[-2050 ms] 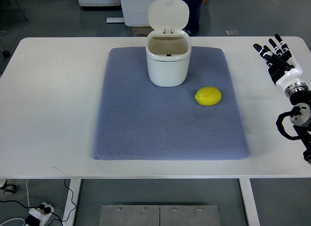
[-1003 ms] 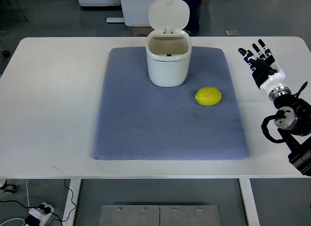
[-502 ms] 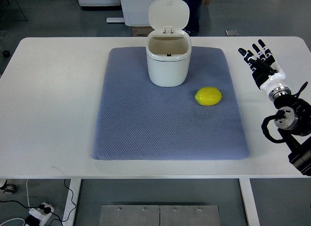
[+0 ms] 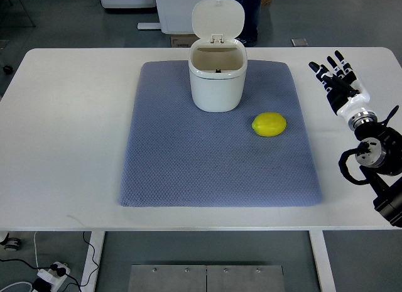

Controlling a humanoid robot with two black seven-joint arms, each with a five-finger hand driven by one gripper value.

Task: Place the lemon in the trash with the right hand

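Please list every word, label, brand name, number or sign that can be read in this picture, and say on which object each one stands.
None: no readable text shows in the top view.
The trash can and its open lid are plain white.
The lemon, the blue-grey mat and the white table bear no print.
The right hand shows no legible marking.

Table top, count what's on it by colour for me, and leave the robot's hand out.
Yellow: 1, the lemon
White: 1, the trash bin, lid up
Blue-grey: 1, the mat under both
Total: 3
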